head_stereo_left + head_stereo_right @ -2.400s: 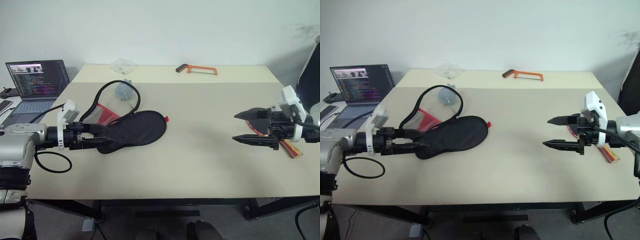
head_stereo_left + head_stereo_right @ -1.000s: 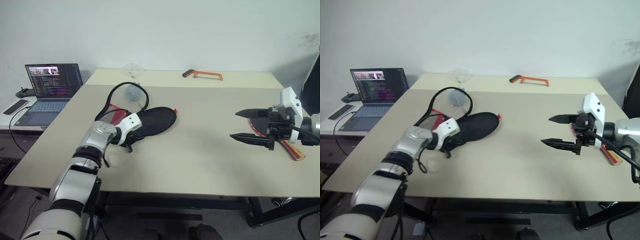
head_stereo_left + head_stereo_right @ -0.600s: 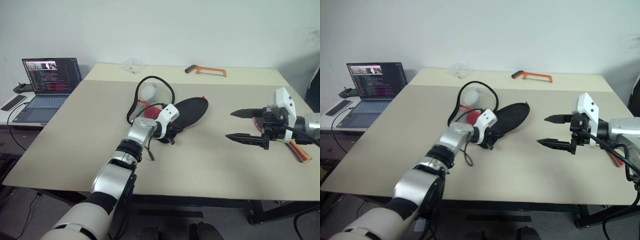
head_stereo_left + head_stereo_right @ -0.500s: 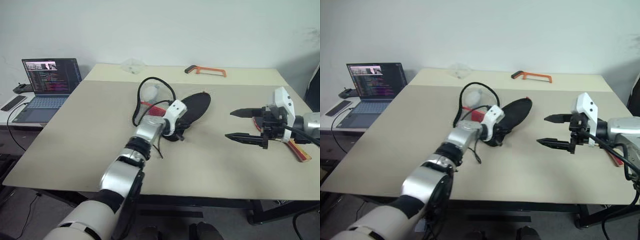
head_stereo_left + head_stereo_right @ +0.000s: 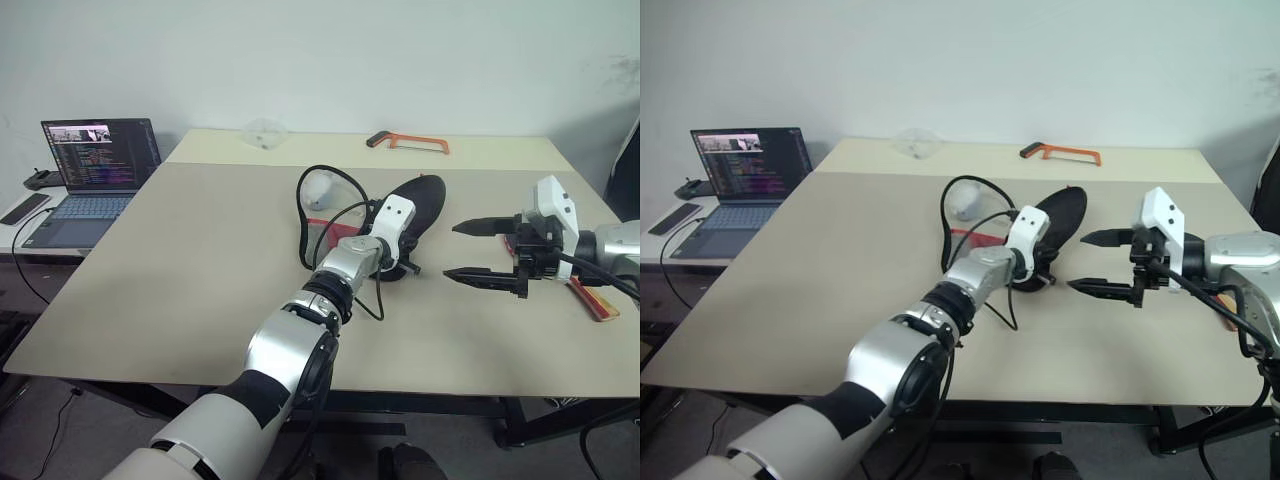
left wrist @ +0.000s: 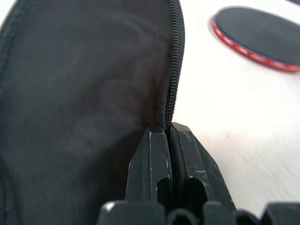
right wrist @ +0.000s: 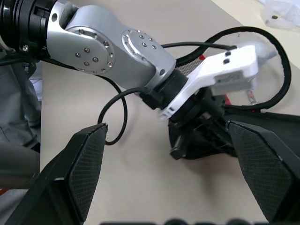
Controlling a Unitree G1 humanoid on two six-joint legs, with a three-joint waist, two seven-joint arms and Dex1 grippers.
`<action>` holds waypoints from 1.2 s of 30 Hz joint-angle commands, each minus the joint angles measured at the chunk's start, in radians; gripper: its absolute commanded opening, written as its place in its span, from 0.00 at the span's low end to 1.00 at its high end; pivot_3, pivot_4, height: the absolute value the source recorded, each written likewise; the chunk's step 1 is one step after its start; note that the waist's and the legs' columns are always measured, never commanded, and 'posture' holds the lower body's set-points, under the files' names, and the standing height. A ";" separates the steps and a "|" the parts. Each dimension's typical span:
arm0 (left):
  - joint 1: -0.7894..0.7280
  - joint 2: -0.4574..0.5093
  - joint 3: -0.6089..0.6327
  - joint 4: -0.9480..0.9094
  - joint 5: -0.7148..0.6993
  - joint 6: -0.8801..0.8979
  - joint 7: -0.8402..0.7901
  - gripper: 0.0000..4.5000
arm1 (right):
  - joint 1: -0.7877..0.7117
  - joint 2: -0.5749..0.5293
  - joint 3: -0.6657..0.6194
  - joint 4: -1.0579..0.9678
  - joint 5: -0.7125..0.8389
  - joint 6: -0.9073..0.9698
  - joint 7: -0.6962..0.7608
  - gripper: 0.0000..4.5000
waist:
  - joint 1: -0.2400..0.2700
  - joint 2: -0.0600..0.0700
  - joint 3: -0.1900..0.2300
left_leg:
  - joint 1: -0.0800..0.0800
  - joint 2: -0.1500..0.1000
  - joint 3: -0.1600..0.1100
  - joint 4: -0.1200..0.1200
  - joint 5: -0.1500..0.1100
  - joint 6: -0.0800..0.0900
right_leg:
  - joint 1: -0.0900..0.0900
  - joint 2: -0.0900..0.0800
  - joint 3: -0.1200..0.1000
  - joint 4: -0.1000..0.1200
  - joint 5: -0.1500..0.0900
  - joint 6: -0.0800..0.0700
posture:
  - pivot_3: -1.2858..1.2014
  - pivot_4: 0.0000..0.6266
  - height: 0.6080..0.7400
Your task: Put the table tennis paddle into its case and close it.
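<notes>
Pinching the case (image 5: 415, 205) by its zipper edge mid-bench, our left hand (image 5: 404, 268) is clamped tight; our right hand (image 5: 470, 250) gapes wide, empty, beside it. The table tennis paddle (image 5: 585, 296) lies near the bench's right edge.

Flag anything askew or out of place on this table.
The case is tipped up off the table, pinched at its zipper edge by the left gripper. An orange hacksaw lies stray at the far edge.
</notes>
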 commanded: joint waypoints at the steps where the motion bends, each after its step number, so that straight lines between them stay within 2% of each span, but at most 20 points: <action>1: -0.068 -0.059 0.017 -0.007 -0.012 -0.041 0.028 0.18 | -0.017 0.006 -0.012 -0.018 0.003 -0.013 -0.002 1.00 | 0.000 0.000 0.000 | 0.000 0.000 0.000 0.000 0.000 0.000 | 0.000 0.000 0.000 0.000 0.000 0.000 | 0.52 0.24 1.00; 7: -0.074 -0.032 0.015 -0.017 -0.020 -0.038 -0.057 0.65 | -0.021 0.018 -0.006 -0.021 0.003 -0.010 -0.006 1.00 | 0.000 0.000 0.000 | 0.000 0.000 0.000 0.000 0.001 -0.002 | 0.000 0.000 0.000 0.000 0.000 0.000 | 0.52 0.24 1.00; 11: -0.082 0.036 0.024 -0.079 -0.054 0.012 -0.206 0.65 | -0.028 0.027 0.000 -0.020 0.006 -0.005 -0.010 1.00 | 0.000 0.000 0.000 | 0.000 0.000 0.000 0.000 0.001 -0.002 | 0.000 0.000 0.000 0.000 0.002 -0.003 | 0.52 0.24 1.00; 16: 0.040 0.262 -0.037 -0.364 -0.061 0.194 -0.464 0.65 | -0.029 0.071 -0.018 -0.026 0.026 0.047 -0.085 1.00 | -0.028 0.000 0.000 | 0.001 0.002 0.002 0.000 0.001 -0.002 | 0.000 0.002 0.001 0.001 0.001 -0.002 | 0.52 0.24 1.00; 19: 0.135 0.369 -0.065 -0.558 -0.081 0.305 -0.543 0.65 | -0.032 0.103 -0.028 -0.034 0.032 0.087 -0.150 1.00 | -0.039 0.001 0.000 | 0.004 0.004 0.002 -0.002 0.002 -0.003 | 0.000 0.004 0.002 0.003 0.002 -0.004 | 0.52 0.24 1.00; 23: 0.367 0.732 -0.066 -0.898 -0.158 0.383 -0.858 0.65 | -0.075 0.253 -0.009 0.005 -0.022 0.203 -0.400 1.00 | -0.060 0.000 0.001 | 0.003 0.006 0.000 -0.003 0.004 -0.006 | -0.001 0.005 0.004 0.004 0.005 -0.010 | 0.52 0.24 1.00; 25: 0.442 0.845 -0.029 -1.010 -0.242 0.401 -0.968 0.65 | -0.113 0.334 0.021 0.030 -0.059 0.285 -0.527 1.00 | -0.062 -0.001 0.001 | 0.001 0.008 0.001 -0.003 0.006 -0.012 | -0.005 0.008 0.006 0.004 0.007 -0.014 | 0.52 0.24 1.00; 32: 0.588 1.040 0.045 -1.111 -0.293 0.402 -0.991 0.65 | -0.204 0.626 0.003 0.171 -0.203 0.443 -0.938 1.00 | -0.021 -0.001 0.001 | 0.002 0.008 -0.005 -0.003 0.006 -0.011 | -0.002 0.009 0.001 0.003 0.007 -0.017 | 0.52 0.24 1.00; 36: 0.652 1.080 0.074 -1.167 -0.332 0.440 -0.962 0.65 | -0.229 0.751 -0.025 0.223 -0.282 0.445 -1.114 1.00 | -0.022 -0.001 0.001 | 0.001 0.007 -0.004 -0.003 0.006 -0.011 | -0.003 0.009 0.002 0.003 0.007 -0.017 | 0.52 0.24 1.00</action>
